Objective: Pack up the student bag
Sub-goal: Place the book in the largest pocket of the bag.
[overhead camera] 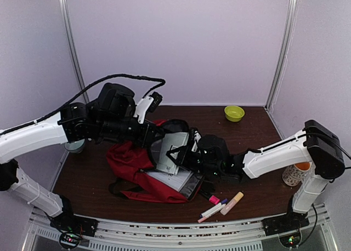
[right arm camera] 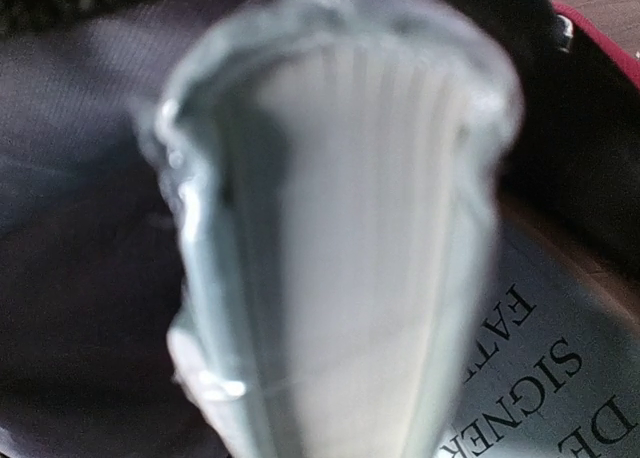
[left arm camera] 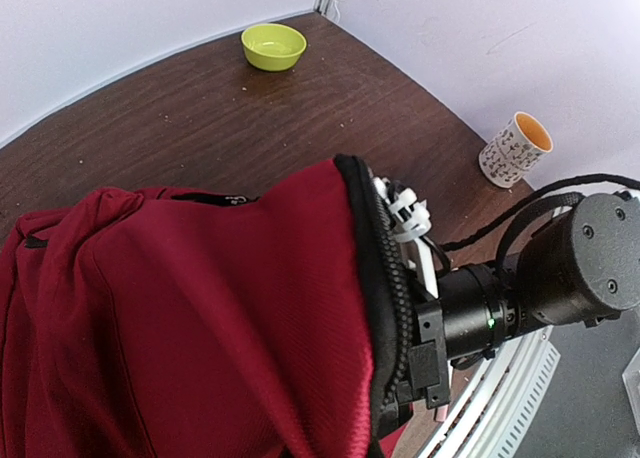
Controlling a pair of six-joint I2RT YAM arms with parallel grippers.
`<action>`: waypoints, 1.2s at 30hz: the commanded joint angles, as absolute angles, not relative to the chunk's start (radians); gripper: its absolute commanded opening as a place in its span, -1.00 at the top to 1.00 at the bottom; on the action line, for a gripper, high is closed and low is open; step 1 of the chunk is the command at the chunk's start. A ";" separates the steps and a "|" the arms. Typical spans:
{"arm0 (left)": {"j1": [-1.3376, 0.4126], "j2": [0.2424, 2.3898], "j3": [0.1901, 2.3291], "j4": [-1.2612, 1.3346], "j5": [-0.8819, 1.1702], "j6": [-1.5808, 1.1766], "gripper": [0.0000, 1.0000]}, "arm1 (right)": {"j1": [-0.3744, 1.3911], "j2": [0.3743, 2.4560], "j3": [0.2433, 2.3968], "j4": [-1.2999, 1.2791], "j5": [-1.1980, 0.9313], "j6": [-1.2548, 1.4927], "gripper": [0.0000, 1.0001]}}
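Note:
The student bag [overhead camera: 131,163] lies in the middle of the table, dark red with its mouth facing right. My left gripper [overhead camera: 156,135] is shut on its upper rim and holds the opening up. In the left wrist view red fabric [left arm camera: 200,308] and the black zipper edge [left arm camera: 385,278] hide my fingers. My right gripper [overhead camera: 185,154] is shut on a grey book [overhead camera: 167,152] standing in the bag's mouth. Its plastic-wrapped page edge [right arm camera: 340,228] fills the right wrist view. A second book [overhead camera: 174,180] with black lettering [right arm camera: 540,378] lies flat below it in the opening.
A green bowl [overhead camera: 234,113] sits at the back right. A patterned cup [overhead camera: 296,173] stands by the right arm's base. Several markers [overhead camera: 222,204] lie near the front edge. A pale cup [overhead camera: 74,147] stands at the left edge. Walls close in on three sides.

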State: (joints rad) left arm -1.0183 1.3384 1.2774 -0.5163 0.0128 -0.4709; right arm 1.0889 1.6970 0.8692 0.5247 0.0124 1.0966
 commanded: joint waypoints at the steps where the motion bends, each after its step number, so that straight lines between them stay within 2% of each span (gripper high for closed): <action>1: -1.029 1.303 1.281 -0.405 0.011 -0.467 1.00 | 1.093 1.683 0.941 0.585 -0.001 1.032 1.00; 2: -1.029 1.305 1.281 -0.405 0.011 -0.468 1.00 | 1.092 1.684 0.952 0.561 -0.006 1.024 1.00; 4: -1.029 1.305 1.279 -0.407 0.008 -0.469 1.00 | 1.092 1.682 0.977 0.492 -0.016 0.999 0.78; 8: -1.029 1.304 1.271 -0.411 -0.004 -0.477 1.00 | 1.092 1.650 0.985 0.391 -0.020 0.956 0.02; 12: -1.028 1.308 1.271 -0.420 -0.030 -0.483 1.00 | 1.092 1.591 0.965 0.324 -0.019 0.922 -0.25; 21: -1.009 1.329 1.283 -0.454 -0.089 -0.486 1.00 | 1.094 1.408 0.918 0.104 0.047 0.833 -0.59; 36: -0.989 1.291 1.247 -0.544 -0.192 -0.457 1.00 | 1.090 1.092 0.801 -0.314 0.314 0.677 -0.68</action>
